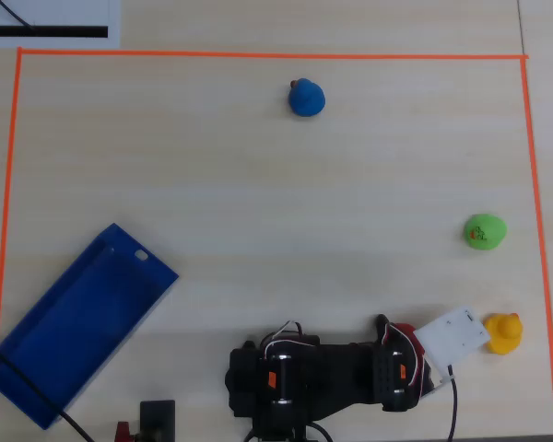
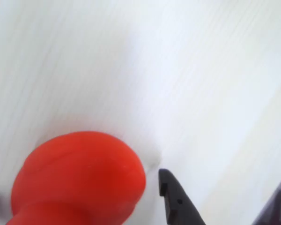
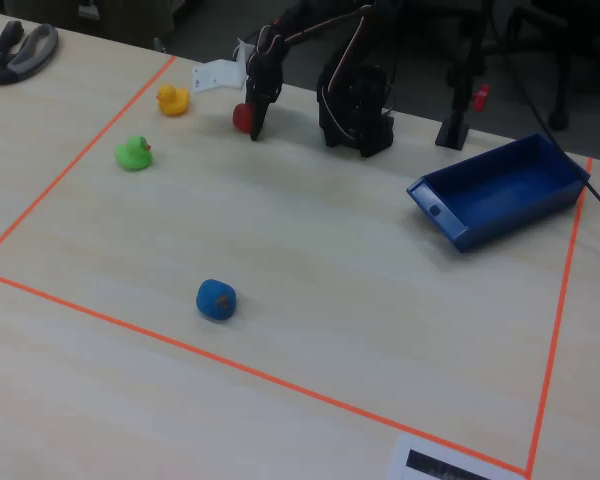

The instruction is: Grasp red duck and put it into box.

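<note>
Low down, the end effector (image 3: 252, 122) straddles the red duck (image 2: 79, 180), unclenched; its heading is unreadable.

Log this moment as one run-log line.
phase: reaching | gripper: at red duck, grip unclear | duck: on table, not lifted | box: empty, left side in overhead view
</note>
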You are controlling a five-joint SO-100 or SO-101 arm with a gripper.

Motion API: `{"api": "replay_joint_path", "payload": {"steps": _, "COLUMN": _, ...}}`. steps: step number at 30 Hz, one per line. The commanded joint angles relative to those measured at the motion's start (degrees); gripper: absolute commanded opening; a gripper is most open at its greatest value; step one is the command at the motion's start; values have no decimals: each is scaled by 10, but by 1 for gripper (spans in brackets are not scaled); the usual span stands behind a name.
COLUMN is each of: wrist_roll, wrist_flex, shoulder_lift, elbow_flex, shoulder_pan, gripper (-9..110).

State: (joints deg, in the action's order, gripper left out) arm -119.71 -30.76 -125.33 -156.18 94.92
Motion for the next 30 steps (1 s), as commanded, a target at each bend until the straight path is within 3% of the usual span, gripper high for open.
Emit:
{"api": "replay_joint_path", "payload": {"steps": 1, "wrist_roll": -6, "wrist_flex": 14, "shoulder_lift": -14, "elbow_flex": -5, "shoulder_pan": 2, "gripper": 43}}
{"api": "replay_joint_path", "payload": {"steps": 4, "wrist_roll": -6, "wrist_flex": 16, "shoulder_lift": -17, "elbow_flex": -15, "shoulder_pan": -1, "gripper": 34}}
{"api": "replay_joint_path", "payload": {"steps": 7, "wrist_roll": 5, "wrist_flex": 12, "shoulder_lift": -19, "elbow_flex": -18, "shoulder_pan": -7, "gripper": 7}}
{"api": "replay_joint_path", "payload": {"steps": 13, "wrist_roll": 6, "wrist_flex": 0, "shoulder_lift": -23, "elbow_flex": -18, "shoulder_pan": -11, "gripper": 1}}
{"api": "replay_joint_path", "payload": {"steps": 26, "wrist_roll": 25, "wrist_flex": -12, "shoulder_lift": -34, "elbow_flex": -9, "shoulder_pan": -21, "gripper": 0}}
{"api": "replay_joint_path", "payload": {"steps": 30, "wrist_roll": 68, "wrist_flex": -90, "shoulder_lift": -54, "elbow_flex": 61, "shoulder_pan": -37, "gripper": 0}}
